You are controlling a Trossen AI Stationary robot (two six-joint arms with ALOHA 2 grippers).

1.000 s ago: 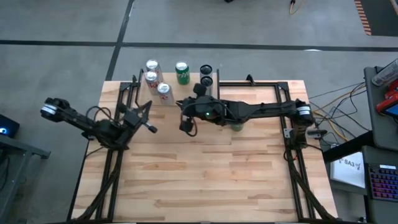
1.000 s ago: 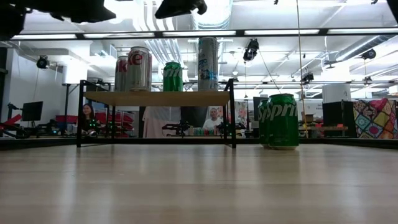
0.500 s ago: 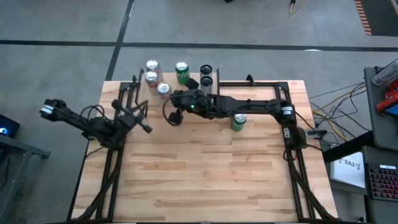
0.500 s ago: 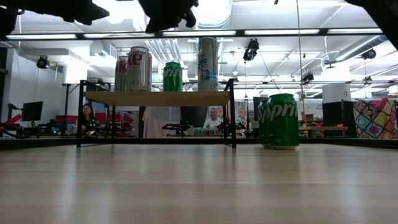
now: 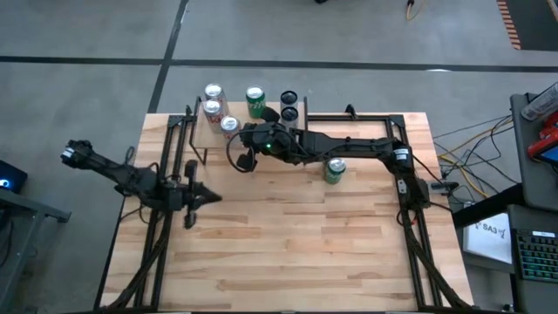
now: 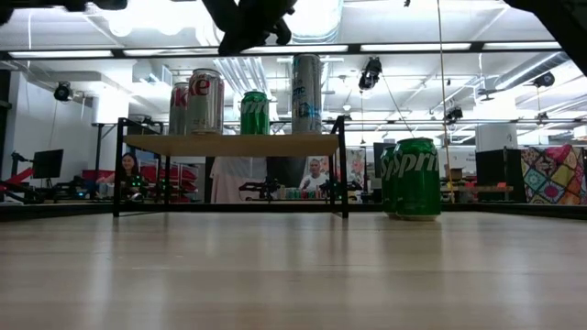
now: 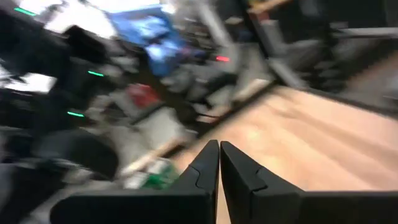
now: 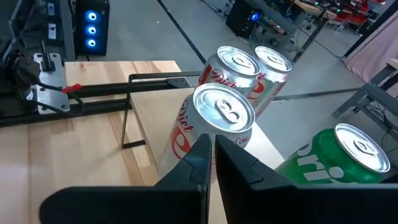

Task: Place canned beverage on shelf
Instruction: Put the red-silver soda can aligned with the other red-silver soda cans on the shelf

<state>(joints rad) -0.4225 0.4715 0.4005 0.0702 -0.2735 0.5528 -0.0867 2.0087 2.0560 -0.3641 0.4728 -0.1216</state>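
Note:
The shelf stands at the table's far left and carries three silver Diet Coke cans, a green Sprite can and two dark cans. Another green Sprite can stands upright on the tabletop to the right of the shelf, and it also shows in the low view. My right gripper is shut and empty. It hovers above the nearest Diet Coke can and shows at the top of the low view. My left gripper is shut and empty over the table's left side.
Black arm frames run along the table's left and right sides. The edge of a second green can shows beside the Sprite can in the low view. The near half of the tabletop lies bare. People show in the room behind the table.
My right gripper has moved slightly by the far-left shelf and now stands over the Diet Coke cans; the Sprite can it covered now shows. My left gripper has swung toward the table's near edge and turned toward the right.

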